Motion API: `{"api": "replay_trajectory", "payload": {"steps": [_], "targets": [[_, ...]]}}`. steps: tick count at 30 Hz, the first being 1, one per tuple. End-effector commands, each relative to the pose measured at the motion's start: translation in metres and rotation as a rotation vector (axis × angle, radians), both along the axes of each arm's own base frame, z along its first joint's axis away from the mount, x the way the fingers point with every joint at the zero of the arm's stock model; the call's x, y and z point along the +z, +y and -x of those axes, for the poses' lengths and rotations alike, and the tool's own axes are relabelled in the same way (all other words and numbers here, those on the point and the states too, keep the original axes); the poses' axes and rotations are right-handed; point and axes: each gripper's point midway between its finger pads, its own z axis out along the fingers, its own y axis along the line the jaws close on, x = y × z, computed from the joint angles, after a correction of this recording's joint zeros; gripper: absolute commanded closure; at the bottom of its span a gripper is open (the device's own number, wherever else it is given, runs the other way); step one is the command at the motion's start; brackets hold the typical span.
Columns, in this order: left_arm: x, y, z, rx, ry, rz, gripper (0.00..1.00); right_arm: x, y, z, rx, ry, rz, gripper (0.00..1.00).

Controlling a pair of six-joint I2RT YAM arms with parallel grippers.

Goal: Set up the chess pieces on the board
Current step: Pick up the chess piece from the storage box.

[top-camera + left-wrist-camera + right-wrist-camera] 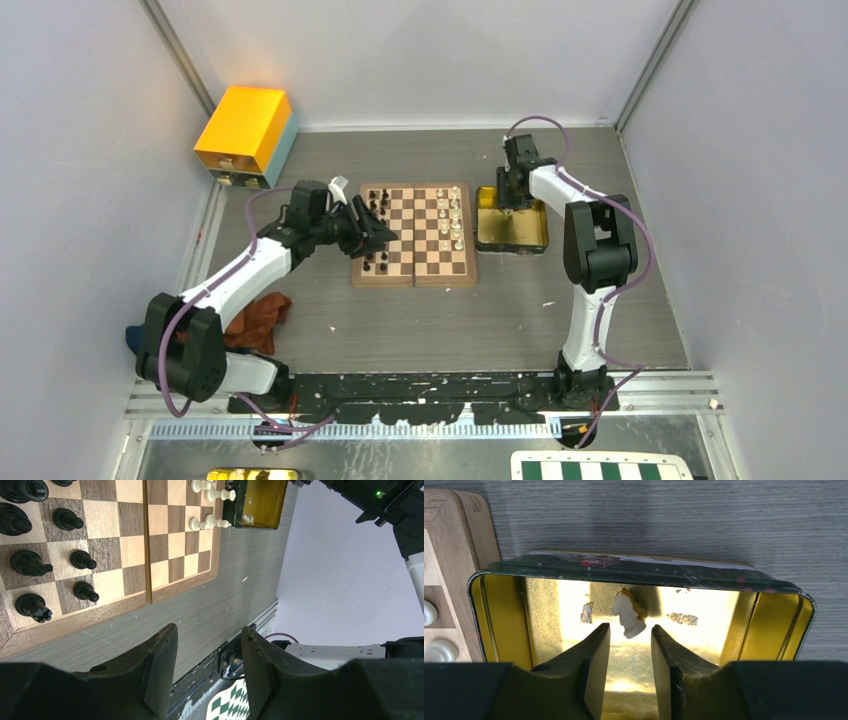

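Note:
The wooden board (pixel 414 236) lies mid-table, black chess pieces (pixel 375 210) along its left side and white chess pieces (pixel 452 215) along its right. My left gripper (pixel 378 236) hovers over the board's left part, open and empty; its wrist view shows black pieces (pixel 31 562) standing on the board (pixel 131 550), away from the gripper (pixel 209 635). My right gripper (pixel 510 195) hangs over the gold tray (pixel 512 232). In its wrist view a white knight (pixel 628 612) lies on the tray floor (pixel 704 625), just beyond the open gripper (pixel 630 635), untouched.
A yellow box (pixel 246 134) sits at the back left. A brown cloth (pixel 258 320) lies by the left arm. A green-and-white checkered board (pixel 600 467) pokes in at the bottom edge. The enclosure's walls stand close at the back, left and right.

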Motion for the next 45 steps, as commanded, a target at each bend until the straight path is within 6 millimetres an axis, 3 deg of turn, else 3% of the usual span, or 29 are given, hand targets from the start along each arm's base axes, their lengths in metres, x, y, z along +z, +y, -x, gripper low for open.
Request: {"api": "replay_trajectory", "payload": {"steps": [1, 14, 26, 35, 45], "targets": [[0.019, -0.006, -0.008, -0.017, -0.064, 0.042, 0.49, 0.025, 0.002, -0.021, 0.035, -0.093, 0.017, 0.57], [0.016, -0.006, -0.01, -0.016, -0.055, 0.039, 0.5, 0.012, 0.014, -0.028, 0.105, -0.065, 0.0, 0.58], [0.012, -0.007, -0.011, -0.023, -0.047, 0.04, 0.5, -0.004, 0.012, -0.026, 0.107, -0.03, 0.014, 0.62], [0.011, -0.008, -0.01, -0.031, -0.046, 0.043, 0.5, -0.007, 0.011, -0.025, 0.102, -0.016, 0.021, 0.81], [0.013, -0.007, -0.006, -0.041, -0.055, 0.039, 0.5, 0.007, 0.01, -0.024, 0.079, -0.056, 0.012, 0.99]]}}
